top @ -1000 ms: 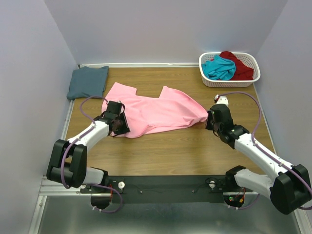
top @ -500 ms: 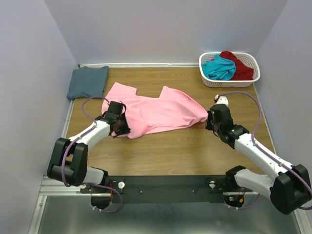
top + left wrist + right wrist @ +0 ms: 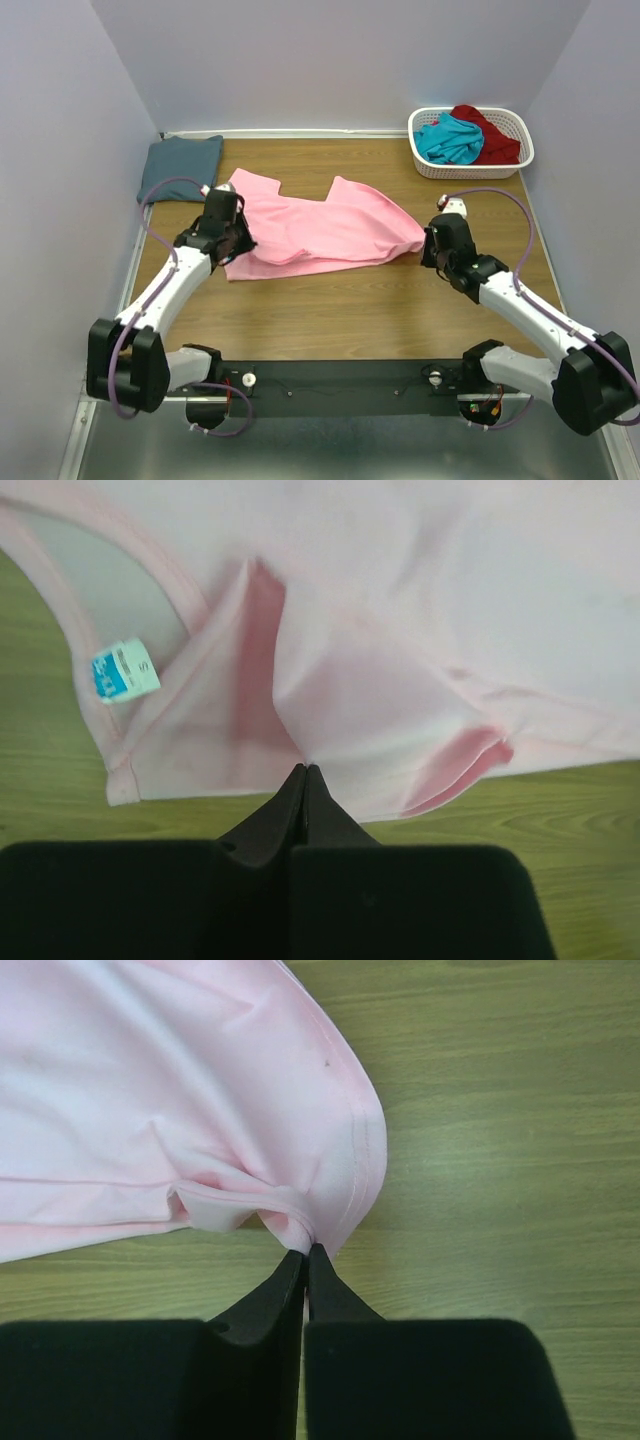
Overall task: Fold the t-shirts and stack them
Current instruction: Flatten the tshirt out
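Observation:
The light pink t-shirt [image 3: 320, 232] lies spread across the middle of the wooden table. My left gripper [image 3: 232, 242] is shut on its left end near the collar; the left wrist view shows the jaws [image 3: 305, 772] pinching a fold of pink cloth [image 3: 400, 650] beside a blue size tag [image 3: 124, 670]. My right gripper [image 3: 428, 246] is shut on the shirt's right corner, where the hem [image 3: 340, 1160] bunches at the closed jaws [image 3: 306, 1252]. A slate blue-grey t-shirt [image 3: 180, 166] lies folded at the back left. A teal t-shirt [image 3: 448, 138] and a dark red t-shirt [image 3: 492, 136] sit in the basket.
The white slotted basket [image 3: 470, 168] stands at the back right corner. Purple-grey walls close in the table on three sides. Bare wood [image 3: 350, 310] shows between the pink shirt and the arm bases.
My left gripper has risen and moved slightly back and to the left. The right gripper has held still on its corner.

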